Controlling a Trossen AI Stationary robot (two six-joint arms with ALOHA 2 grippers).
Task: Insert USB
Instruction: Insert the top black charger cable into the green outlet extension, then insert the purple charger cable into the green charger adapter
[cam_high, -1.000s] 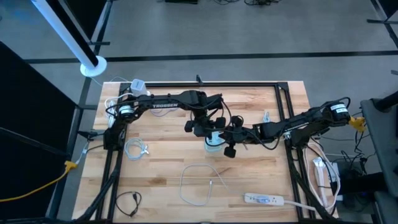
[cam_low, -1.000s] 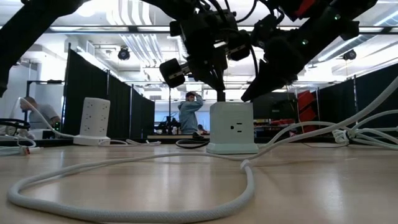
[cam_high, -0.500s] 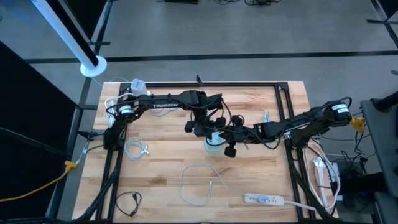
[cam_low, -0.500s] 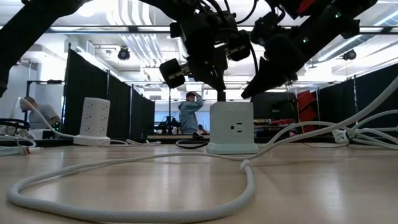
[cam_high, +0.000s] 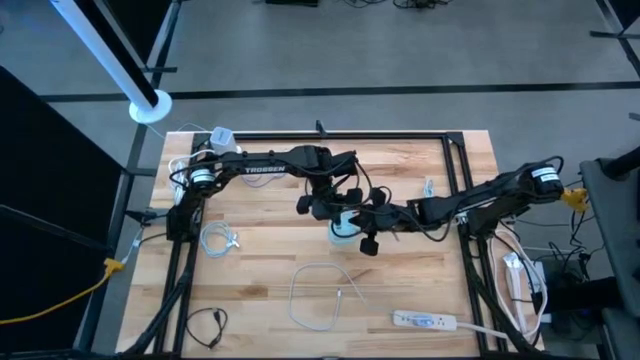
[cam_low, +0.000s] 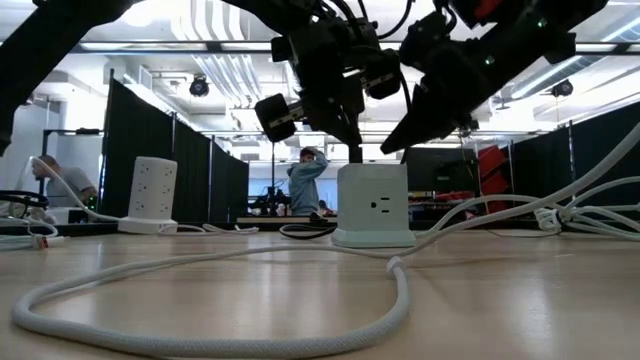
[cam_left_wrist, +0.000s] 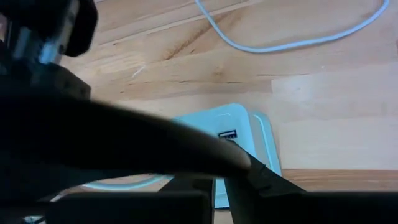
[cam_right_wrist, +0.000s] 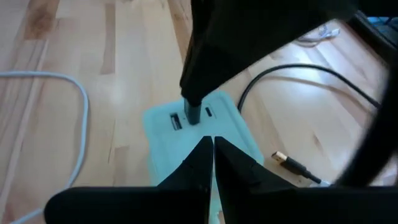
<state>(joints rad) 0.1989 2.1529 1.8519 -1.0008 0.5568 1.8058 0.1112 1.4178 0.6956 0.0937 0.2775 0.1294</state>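
A pale power cube (cam_high: 343, 230) stands on the wooden table (cam_high: 260, 260); it also shows in the low view (cam_low: 373, 205), and its top carries USB ports (cam_right_wrist: 176, 122). My left gripper (cam_low: 350, 125) is right above it, shut on a black USB plug (cam_low: 355, 152). My right gripper (cam_right_wrist: 209, 144) is shut and hovers close over the cube's right side (cam_low: 392, 150) beside the plug, apparently touching nothing. In the left wrist view a dark blurred mass hides the left fingers; the cube (cam_left_wrist: 249, 130) shows behind it. My left gripper holds the black USB plug by its upper body (cam_right_wrist: 194, 93), coming from above and pointing down. The plug stands upright, and its lower end (cam_right_wrist: 193, 117) meets the cube's top face between two open ports. The gripper's own bulk hides the pinch itself.
A loose black cable with a USB plug (cam_right_wrist: 286, 160) lies right of the cube. A white cable loop (cam_high: 315, 295) and a power strip (cam_high: 425, 321) lie toward the near edge, another white cable (cam_high: 218, 238) at left. A white tower strip (cam_low: 153, 190) stands left. A person (cam_low: 302, 180) is far behind.
My right gripper has edged slightly up and toward the left gripper above the cube. The left gripper, plug and cube have stayed put.
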